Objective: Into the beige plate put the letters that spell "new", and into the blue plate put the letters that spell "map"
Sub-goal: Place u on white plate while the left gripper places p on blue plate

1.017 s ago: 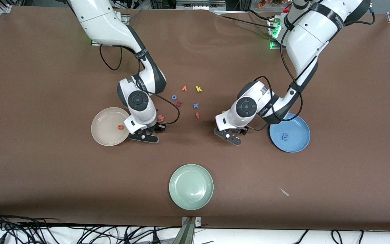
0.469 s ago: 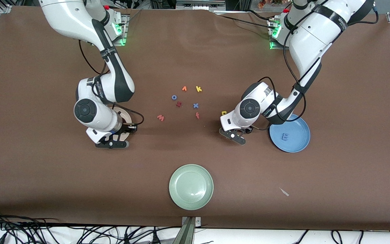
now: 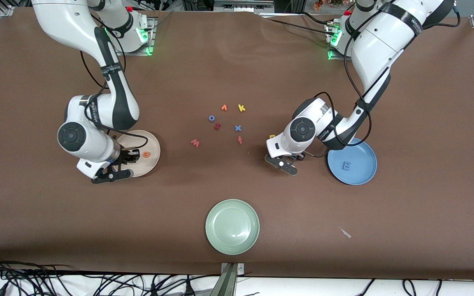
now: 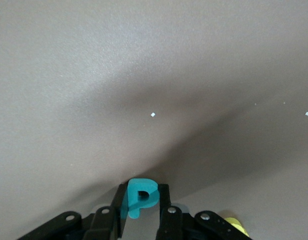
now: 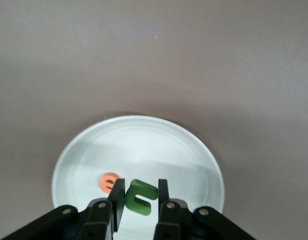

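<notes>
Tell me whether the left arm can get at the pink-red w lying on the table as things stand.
Probably not yet. The left tool is shut on the teal p, so it has no free grip. The pink-red w itself lies bare on the table with nothing over it, roughly midway between the arms.

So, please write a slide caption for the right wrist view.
Right gripper holds green foam letter n above beige plate containing orange e.

White arms w/ black joints, black cables, green base LEDs, black screwed gripper links.
</notes>
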`<move>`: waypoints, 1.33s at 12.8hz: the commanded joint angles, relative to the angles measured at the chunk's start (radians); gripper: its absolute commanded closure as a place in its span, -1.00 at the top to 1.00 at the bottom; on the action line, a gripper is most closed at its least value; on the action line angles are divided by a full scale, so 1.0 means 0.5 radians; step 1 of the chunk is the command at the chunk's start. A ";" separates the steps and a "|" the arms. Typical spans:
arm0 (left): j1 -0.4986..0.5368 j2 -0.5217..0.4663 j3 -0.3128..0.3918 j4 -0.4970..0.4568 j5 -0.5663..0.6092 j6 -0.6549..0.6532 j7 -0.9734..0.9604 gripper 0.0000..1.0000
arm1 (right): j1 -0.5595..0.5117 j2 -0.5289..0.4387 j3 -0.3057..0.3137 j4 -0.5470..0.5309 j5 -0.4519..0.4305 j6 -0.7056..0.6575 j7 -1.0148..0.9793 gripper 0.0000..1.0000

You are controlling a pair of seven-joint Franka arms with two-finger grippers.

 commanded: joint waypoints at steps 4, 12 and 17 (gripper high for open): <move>0.015 -0.120 -0.014 0.123 0.075 -0.320 -0.016 -0.84 | 0.032 -0.071 0.018 -0.202 -0.025 0.169 0.121 0.13; 0.413 -0.206 0.008 0.092 0.094 -0.501 1.001 -0.82 | 0.292 -0.055 0.175 -0.171 -0.003 0.251 1.001 0.14; 0.600 -0.216 0.002 -0.033 0.312 -0.486 1.067 -0.79 | 0.538 0.034 0.178 -0.171 0.003 0.448 1.692 0.27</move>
